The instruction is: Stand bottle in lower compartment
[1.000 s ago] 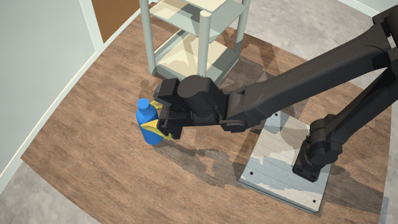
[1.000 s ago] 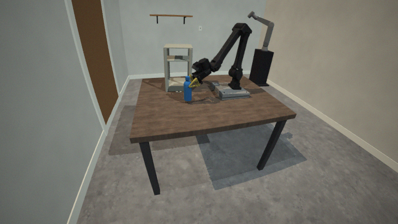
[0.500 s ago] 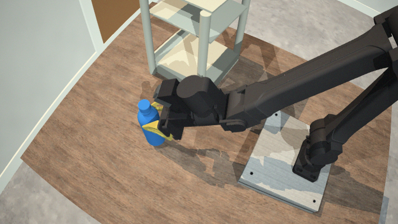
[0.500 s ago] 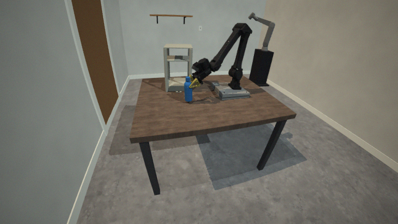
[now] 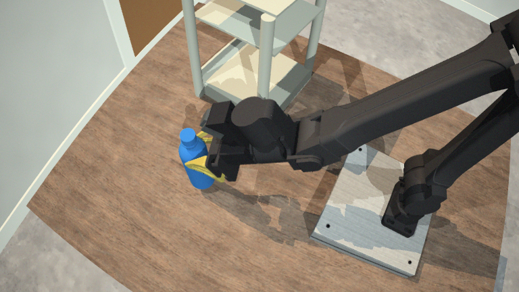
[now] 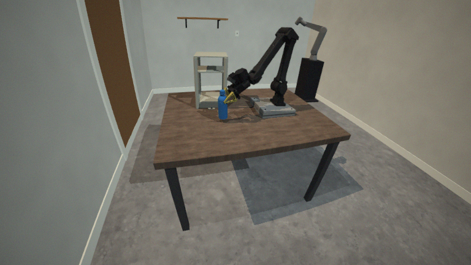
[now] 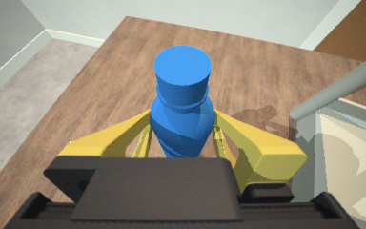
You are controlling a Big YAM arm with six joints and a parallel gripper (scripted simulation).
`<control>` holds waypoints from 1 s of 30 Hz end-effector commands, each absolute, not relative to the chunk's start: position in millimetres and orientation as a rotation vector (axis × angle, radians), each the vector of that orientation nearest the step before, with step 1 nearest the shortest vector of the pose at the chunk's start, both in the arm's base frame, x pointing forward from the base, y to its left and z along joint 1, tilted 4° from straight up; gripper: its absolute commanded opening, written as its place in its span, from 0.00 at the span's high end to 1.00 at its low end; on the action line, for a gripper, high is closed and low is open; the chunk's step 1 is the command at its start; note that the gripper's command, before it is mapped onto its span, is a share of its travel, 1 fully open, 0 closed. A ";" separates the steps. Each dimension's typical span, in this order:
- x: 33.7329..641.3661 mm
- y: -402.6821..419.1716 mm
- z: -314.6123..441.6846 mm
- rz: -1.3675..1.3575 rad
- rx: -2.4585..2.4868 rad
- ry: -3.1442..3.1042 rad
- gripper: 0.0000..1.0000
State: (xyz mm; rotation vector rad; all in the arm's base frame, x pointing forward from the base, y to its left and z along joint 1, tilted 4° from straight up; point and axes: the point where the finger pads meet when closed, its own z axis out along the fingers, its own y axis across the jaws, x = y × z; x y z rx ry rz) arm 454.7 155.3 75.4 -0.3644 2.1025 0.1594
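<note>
The blue bottle (image 5: 194,159) (image 6: 222,106) (image 7: 182,110) stands upright, cap up, on or just above the wooden table (image 5: 126,212) (image 6: 222,137), in front of the shelving unit (image 5: 263,63) (image 6: 197,74). My gripper (image 5: 199,151) (image 6: 227,97) (image 7: 182,114) has yellow fingers shut on the bottle's body, one finger on each side. The bottle is outside the shelf, left of and in front of its lower compartment floor (image 5: 244,70). In the wrist view a shelf post (image 7: 329,93) and the lower floor (image 7: 340,143) show at the right.
The shelf has two front posts (image 5: 191,36) (image 5: 265,55) and a middle board above the lower compartment. My arm's grey base plate (image 5: 363,204) (image 6: 278,109) sits on the table to the right. A second arm on a black pedestal (image 6: 309,78) stands behind the table.
</note>
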 end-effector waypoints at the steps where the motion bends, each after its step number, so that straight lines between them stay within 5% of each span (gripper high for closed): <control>1: 461.9 164.3 115.3 0.182 -0.350 2.016 0.56; 30: 377.6 136.4 143.4 0.178 -0.355 2.044 0.56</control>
